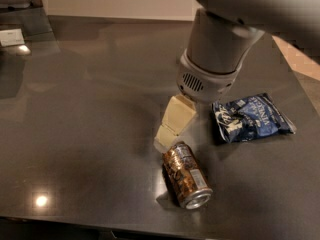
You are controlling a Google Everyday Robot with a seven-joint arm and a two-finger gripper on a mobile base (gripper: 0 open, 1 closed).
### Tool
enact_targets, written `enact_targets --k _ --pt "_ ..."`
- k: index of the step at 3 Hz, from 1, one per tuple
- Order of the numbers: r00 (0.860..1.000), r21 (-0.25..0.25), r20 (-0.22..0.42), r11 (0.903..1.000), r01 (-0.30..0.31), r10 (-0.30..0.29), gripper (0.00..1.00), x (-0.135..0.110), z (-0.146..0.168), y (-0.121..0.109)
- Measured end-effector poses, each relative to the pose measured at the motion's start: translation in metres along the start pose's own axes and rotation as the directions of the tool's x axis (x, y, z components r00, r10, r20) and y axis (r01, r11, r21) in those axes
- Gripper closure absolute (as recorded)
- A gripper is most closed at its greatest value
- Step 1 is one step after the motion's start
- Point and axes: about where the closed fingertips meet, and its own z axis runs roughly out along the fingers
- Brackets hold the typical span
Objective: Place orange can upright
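The orange can [186,181] lies on its side near the front edge of the dark table [90,124]. Its body is coppery brown and its silver end faces the front right. My gripper [171,125] hangs from the grey arm [215,59] just above and behind the can's far end. Only one cream finger [175,119] shows. The gripper holds nothing that I can see.
A blue snack bag [250,116] lies right of the gripper. The arm hides the back middle of the table. The table's right edge runs past the bag, with a tan floor [305,64] beyond. A white object [11,36] sits at the far left.
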Motion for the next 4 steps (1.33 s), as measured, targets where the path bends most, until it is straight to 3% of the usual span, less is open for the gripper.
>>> enact_targets --k 1,2,3,4 --pt "0.987 0.013 -0.063 0.9895 -0.144 0.144 0.0 0.008 0.016 0.011" --pt "0.957 0.033 -0.125 0.9652 -0.259 0.261 0.0 0.017 0.032 0.02" --pt "0.932 0.041 -0.18 0.9493 -0.312 0.314 0.0 0.02 0.046 0.029" --pt "0.916 0.032 -0.226 0.942 -0.334 0.332 0.0 0.02 0.06 0.038"
